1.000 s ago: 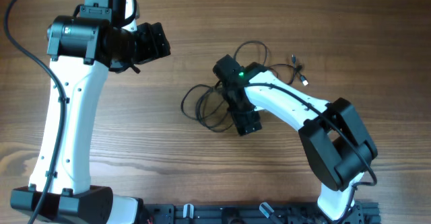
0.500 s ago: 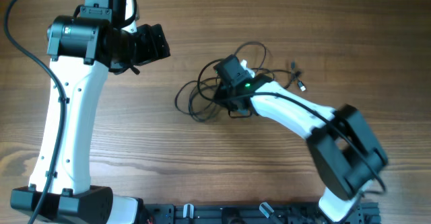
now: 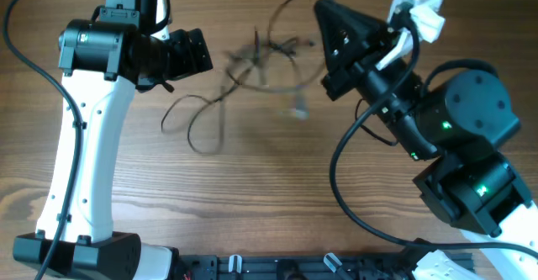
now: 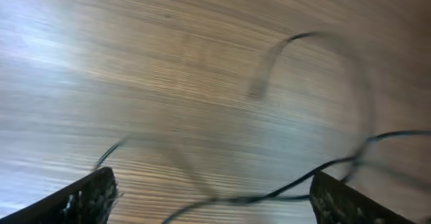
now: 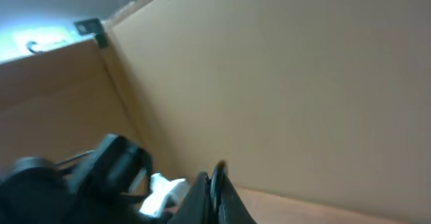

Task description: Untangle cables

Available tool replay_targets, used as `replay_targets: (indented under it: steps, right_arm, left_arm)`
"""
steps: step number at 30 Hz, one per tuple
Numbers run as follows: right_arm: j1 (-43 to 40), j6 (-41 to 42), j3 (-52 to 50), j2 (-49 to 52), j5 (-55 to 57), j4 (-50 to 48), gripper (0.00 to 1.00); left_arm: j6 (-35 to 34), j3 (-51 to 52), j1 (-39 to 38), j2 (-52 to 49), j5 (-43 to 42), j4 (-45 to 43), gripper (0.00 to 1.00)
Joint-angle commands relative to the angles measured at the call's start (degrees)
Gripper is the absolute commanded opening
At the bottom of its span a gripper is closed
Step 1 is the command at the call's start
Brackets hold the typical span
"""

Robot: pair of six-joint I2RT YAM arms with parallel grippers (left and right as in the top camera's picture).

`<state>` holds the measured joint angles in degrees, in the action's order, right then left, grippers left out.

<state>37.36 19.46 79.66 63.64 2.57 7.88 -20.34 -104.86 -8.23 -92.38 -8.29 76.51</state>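
Note:
The cables (image 3: 252, 57) are thin black wires, blurred with motion, strung from the middle of the table's far edge down to a loose loop (image 3: 202, 120). My right gripper (image 3: 321, 7) is raised high at the far side, shut, with a strand arcing away from its tip. In the right wrist view its fingers (image 5: 217, 177) are pressed together on a thin dark strand. My left gripper (image 3: 202, 51) stands open just left of the cables. In the left wrist view a cable (image 4: 289, 190) runs across the gap of the left gripper (image 4: 215, 204), touching neither finger.
The wooden table (image 3: 252, 187) carries a black rail (image 3: 294, 267) along its front edge. The right arm's thick black cable (image 3: 340, 171) hangs in a loop beside its base. A tan wall (image 5: 303, 83) fills the right wrist view, with the left arm (image 5: 101, 170) low at left.
My right gripper shut in the tangle, then swung up and toward the far edge. The cables lifted and stretched up and to the left. The left arm stayed put.

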Motion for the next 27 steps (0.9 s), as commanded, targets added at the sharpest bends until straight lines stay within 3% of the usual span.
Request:
replay_targets:
  steps: [1, 4, 6, 12, 22, 27]
  right_arm:
    - [0.2, -6.9, -0.2, 0.6, 5.7, 0.0, 0.04]
    - [0.2, -7.4, -0.2, 0.6, 5.7, 1.0, 0.04]
    - [0.2, -7.4, -0.2, 0.4, 6.0, 1.2, 0.04]
    - [0.0, -7.5, -0.2, -1.5, 14.3, -0.7, 0.04]
    - [-0.7, -9.0, -0.2, -5.4, 14.4, -0.8, 0.04]
    - [-0.7, -9.5, -0.2, -7.0, 14.6, 1.5, 0.04]
  left_arm:
    - [3.0, -0.2, 0.3, -0.4, -17.1, -3.1, 0.94]
    - [3.7, -0.2, 0.2, -0.4, -32.8, -9.7, 0.85]
    - [3.3, -0.2, 0.0, -0.4, -35.4, -12.0, 0.8]
    - [3.4, -0.1, -5.8, -1.6, -35.3, -11.6, 0.8]
    - [3.4, -0.1, -16.3, -12.1, -25.6, -16.8, 0.74]
    - [1.7, -0.2, -18.3, -15.3, -28.2, -19.5, 0.73]
